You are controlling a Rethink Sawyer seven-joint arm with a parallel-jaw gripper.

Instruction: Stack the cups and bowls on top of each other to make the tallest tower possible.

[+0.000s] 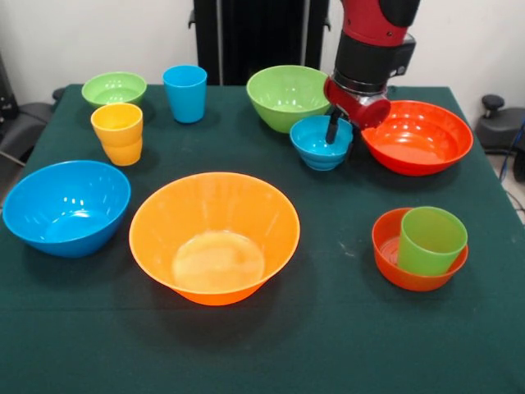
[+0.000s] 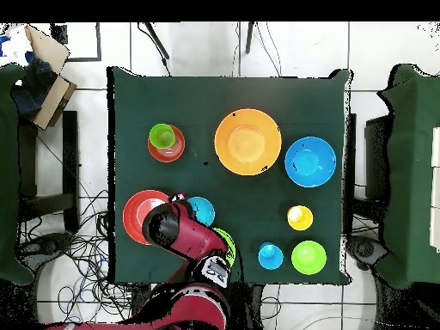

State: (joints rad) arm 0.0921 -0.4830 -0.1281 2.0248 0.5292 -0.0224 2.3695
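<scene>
bowls: I count seven on the green desk (image 1: 328,345), namely the big orange bowl (image 1: 214,236), the big blue bowl (image 1: 66,205), the wide red bowl (image 1: 418,136), the large green bowl (image 1: 287,97), the small green bowl (image 1: 114,89), the small blue bowl (image 1: 321,141) and the small red-orange bowl (image 1: 392,254)
cups: I count three, the blue cup (image 1: 184,93), the yellow-orange cup (image 1: 119,133) and the green cup (image 1: 430,239)
orientation: every bowl sits mouth up; the blue and yellow-orange cups stand upright, long axis vertical, mouths up; the green cup leans a little, mouth up
tower: the only stack I see is the green cup inside the small red-orange bowl, at the front view's lower right
arm: it comes down between the large green bowl and the wide red bowl
pincer (image 1: 332,131): one dark finger reaches into the small blue bowl; I cannot tell whether it is open or closed
overhead: arm covers part of the small blue bowl (image 2: 204,209)
</scene>
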